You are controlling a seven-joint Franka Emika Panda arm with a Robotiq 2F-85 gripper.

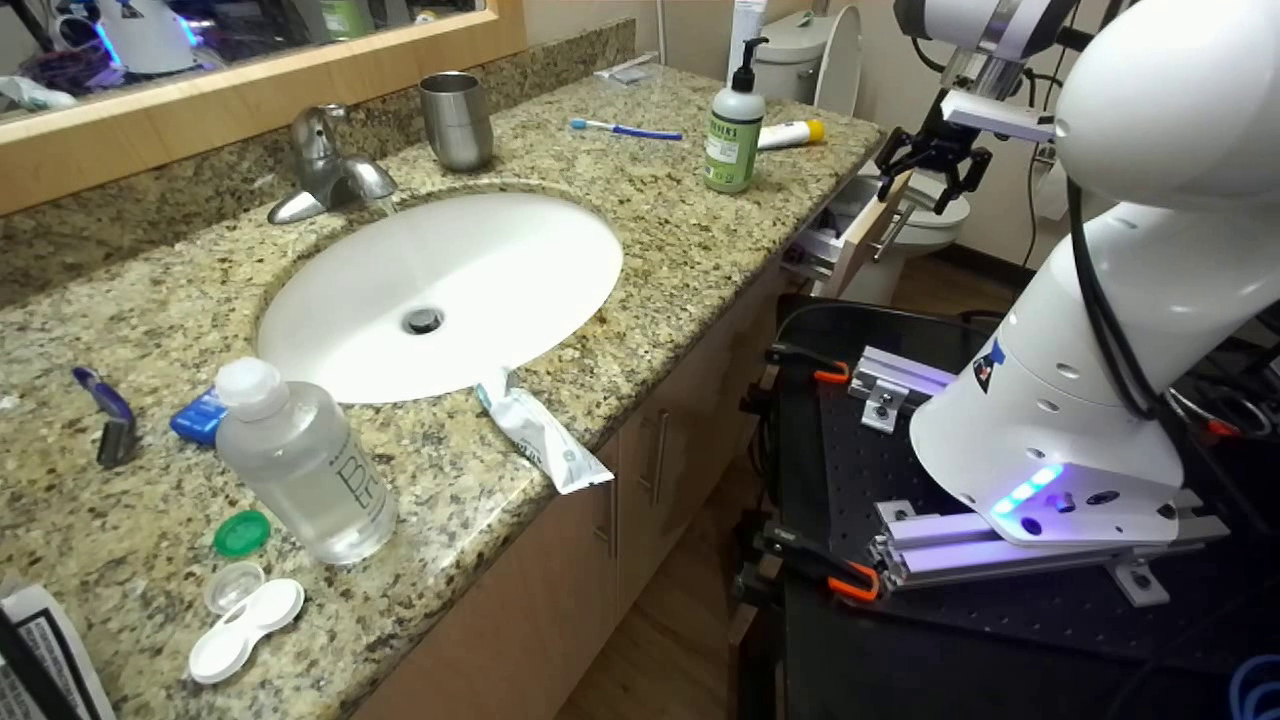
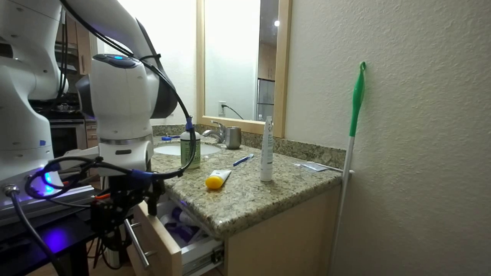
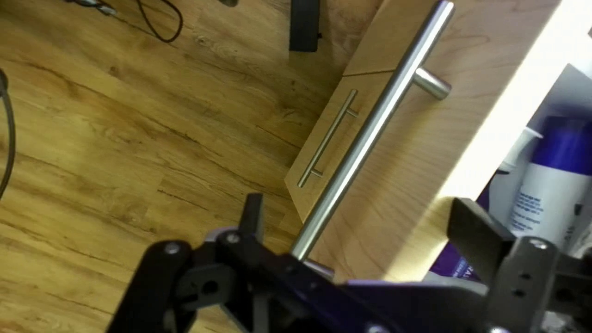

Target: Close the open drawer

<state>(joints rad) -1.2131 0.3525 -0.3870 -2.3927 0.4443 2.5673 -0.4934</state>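
Fingers (image 3: 481,240) spread wide, straddling the drawer (image 2: 163,237) front and its bar handle (image 3: 369,134); drawer sticks out open from under the granite surface (image 2: 245,203), blue-capped white bottle (image 3: 548,185) inside.

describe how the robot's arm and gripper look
The arm is mostly white and rounded, with a small sticker and a glowing blue light strip low down. Black cables with blue wraps run along it. The gripper is black, with two angular, linked fingers and shiny screw heads.

Rounded white arm (image 1: 1190,290), black cables (image 1: 1096,305), blue light strip (image 1: 1029,489), black jaws
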